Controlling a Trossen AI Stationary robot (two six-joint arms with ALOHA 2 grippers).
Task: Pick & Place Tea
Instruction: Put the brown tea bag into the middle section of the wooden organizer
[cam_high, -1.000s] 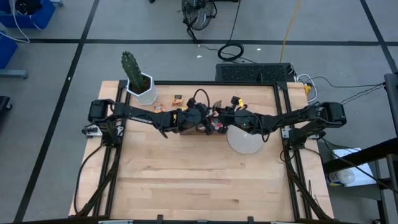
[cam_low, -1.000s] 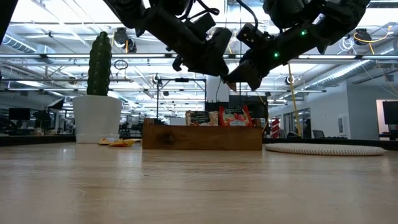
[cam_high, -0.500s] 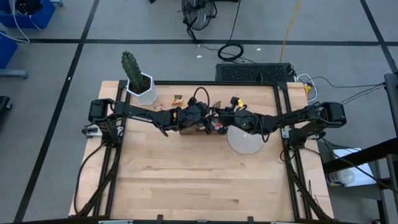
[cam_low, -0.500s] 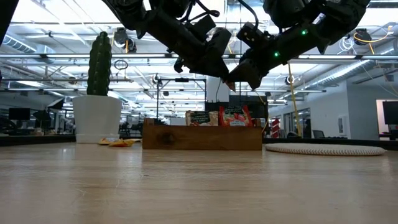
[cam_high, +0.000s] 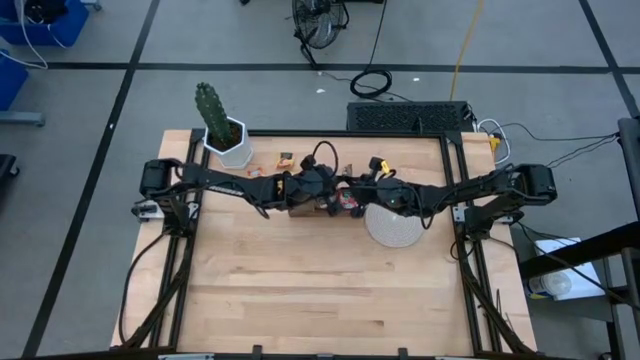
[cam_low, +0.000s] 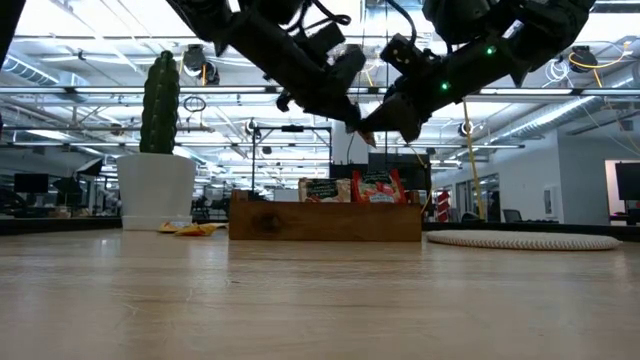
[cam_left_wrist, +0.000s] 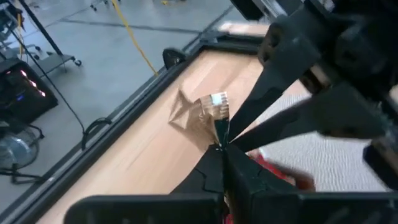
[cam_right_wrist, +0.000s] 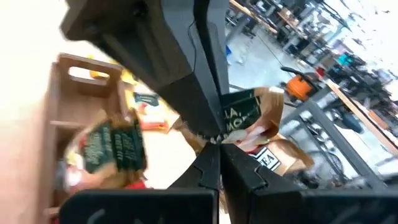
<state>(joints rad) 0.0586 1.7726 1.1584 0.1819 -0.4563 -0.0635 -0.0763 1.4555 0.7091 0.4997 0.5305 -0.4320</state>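
Both grippers meet above the brown three-compartment wooden tray (cam_low: 325, 222) at the table's far middle. Left gripper (cam_left_wrist: 219, 144) and right gripper (cam_right_wrist: 214, 142) are each pinched on the same tan, crumpled tea sachet (cam_left_wrist: 202, 112), held in the air between them. More red sachets (cam_low: 375, 186) stand in the tray.

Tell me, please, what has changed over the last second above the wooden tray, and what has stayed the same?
Very little. The left gripper and right gripper remain tip to tip above the wooden tray, both pinching one tan tea sachet; the left has just closed. No release is visible. The sachets in the tray, the loose ones by the cactus pot and the round disc have not moved.
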